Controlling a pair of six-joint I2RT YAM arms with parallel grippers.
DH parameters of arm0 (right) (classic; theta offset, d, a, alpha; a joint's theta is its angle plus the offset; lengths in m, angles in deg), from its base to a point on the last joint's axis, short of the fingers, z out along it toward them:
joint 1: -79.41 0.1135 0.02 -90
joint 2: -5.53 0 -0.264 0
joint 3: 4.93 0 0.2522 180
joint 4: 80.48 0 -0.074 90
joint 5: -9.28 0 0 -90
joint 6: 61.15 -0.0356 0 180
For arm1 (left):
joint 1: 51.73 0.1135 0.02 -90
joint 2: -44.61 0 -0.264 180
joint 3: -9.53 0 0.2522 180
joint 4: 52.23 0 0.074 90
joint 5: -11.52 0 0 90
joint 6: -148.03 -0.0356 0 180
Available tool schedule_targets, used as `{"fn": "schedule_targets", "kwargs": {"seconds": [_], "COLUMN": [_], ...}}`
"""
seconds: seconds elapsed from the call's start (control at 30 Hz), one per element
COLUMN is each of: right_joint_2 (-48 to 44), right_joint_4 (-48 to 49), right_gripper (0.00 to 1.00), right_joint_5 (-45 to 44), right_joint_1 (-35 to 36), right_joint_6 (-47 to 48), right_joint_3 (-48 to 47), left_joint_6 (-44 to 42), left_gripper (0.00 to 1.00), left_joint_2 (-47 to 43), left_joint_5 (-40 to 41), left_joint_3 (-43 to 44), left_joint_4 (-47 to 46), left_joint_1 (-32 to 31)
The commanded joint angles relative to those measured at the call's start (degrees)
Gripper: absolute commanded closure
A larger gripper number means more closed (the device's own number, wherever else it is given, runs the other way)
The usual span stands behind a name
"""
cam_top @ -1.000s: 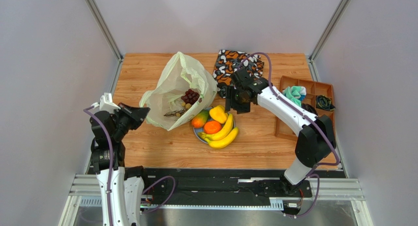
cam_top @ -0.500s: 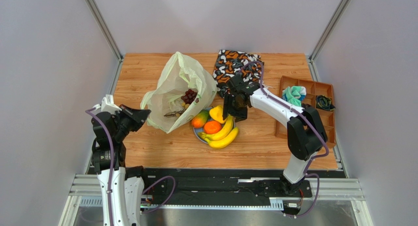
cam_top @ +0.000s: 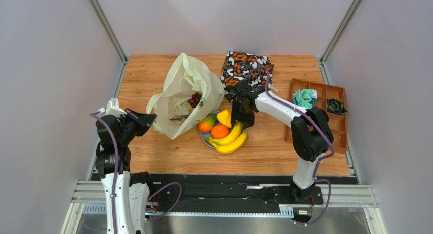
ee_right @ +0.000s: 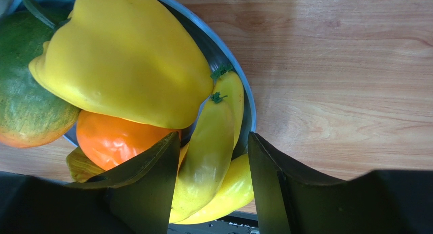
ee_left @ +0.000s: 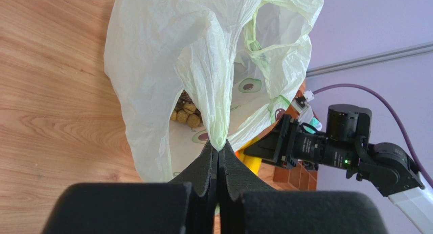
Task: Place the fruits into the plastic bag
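Bananas being straddled on the blue plate, plastic bag being held open.
Grapes are lying inside the bag, which is sitting left of centre on the bench. The left hand is pinching its near edge tight, propping the mouth. Just right of it, the plate is also carrying the mango, orange and small yellow fruit. The right hand is hovering low over the plate's right side, jaws partly wide around the upper banana, gripping nothing. Picking seems under way. Next it needs closing on that banana, lifting clear and swinging left to the mouth.
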Motion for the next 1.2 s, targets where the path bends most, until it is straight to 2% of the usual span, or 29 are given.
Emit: {"fn": "schedule_targets", "kwargs": {"seconds": [0.0, 0.8, 0.93, 1.17], "right_joint_2": [0.4, -1.6, -2.2, -3.7], "right_joint_4": [0.5, -0.5, -0.8, -2.2], "right_gripper": [0.46, 0.80, 1.00, 1.00], "right_joint_5": [-0.5, 3.8, 3.9, 2.4], "right_joint_1": [-0.2, -0.2, -0.2, -0.2], "right_joint_6": [-0.6, 0.6, 0.9, 1.8], "right_joint_3": [-0.9, -1.5, -1.5, -2.2], "left_joint_6": [0.4, 0.0, 0.0, -0.2], "left_gripper": [1.00, 1.00, 1.00, 1.00], "left_joint_2": [0.4, -0.5, -0.7, -0.5], "left_joint_5": [-0.1, 0.1, 0.1, 0.2], "left_joint_3": [-0.4, -0.5, -0.5, 0.1], "left_joint_4": [-2.3, -1.5, -1.5, -1.6], "left_joint_1": [-0.1, -0.1, -0.1, -0.1]}}
